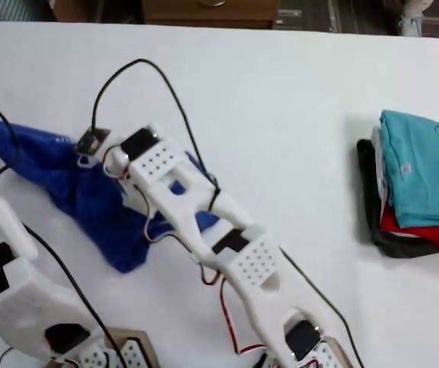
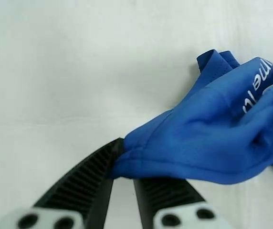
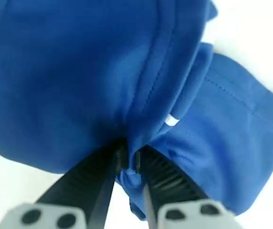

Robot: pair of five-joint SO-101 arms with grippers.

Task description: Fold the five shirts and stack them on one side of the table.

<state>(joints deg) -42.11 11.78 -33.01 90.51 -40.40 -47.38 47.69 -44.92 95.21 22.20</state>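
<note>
A blue shirt (image 1: 81, 195) lies bunched on the white table at the left, partly under the right arm. In the left wrist view my left gripper (image 2: 124, 155) is shut on an edge of the blue shirt (image 2: 213, 129), which hangs crumpled beyond the fingers. In the right wrist view my right gripper (image 3: 128, 160) is shut on a fold of the blue shirt (image 3: 79, 76). In the high view the right arm's wrist (image 1: 146, 157) rests over the cloth. A stack of folded shirts (image 1: 419, 180), teal on top with red and dark ones below, sits at the right edge.
The white table (image 1: 281, 100) stretches bare between the blue shirt and the stack. Black cables (image 1: 166, 84) loop from the right arm over the table. The left arm's body (image 1: 12, 268) fills the lower left corner.
</note>
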